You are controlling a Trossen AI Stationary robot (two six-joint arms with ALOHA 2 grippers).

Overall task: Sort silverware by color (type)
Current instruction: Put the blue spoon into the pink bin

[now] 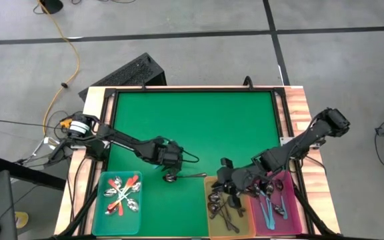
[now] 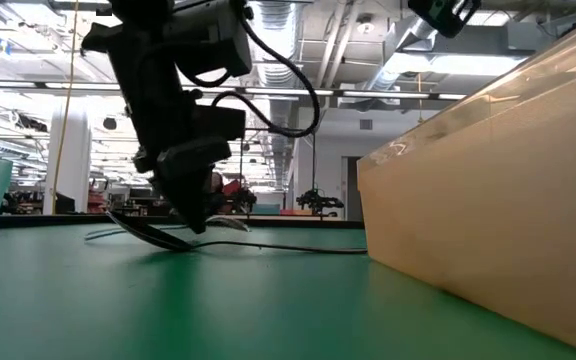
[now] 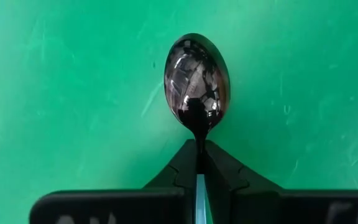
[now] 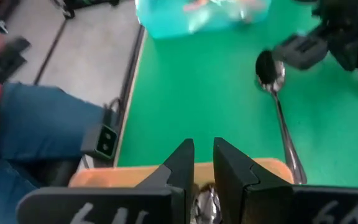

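Left gripper (image 3: 199, 163) clenched on neck of blue-handled spoon (image 3: 196, 81) lying on green worktop (image 1: 192, 127), ready for lift toward pink bin. Right gripper (image 4: 203, 163) waits over yellow bin, fingers slightly apart, grasping nothing visible.

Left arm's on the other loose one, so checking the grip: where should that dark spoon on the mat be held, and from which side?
At the neck just behind the bowl, from straight above: the dark spoon lies flat on the mat, thin handle running toward the yellow bin. The left gripper already pinches the blue-handled one.
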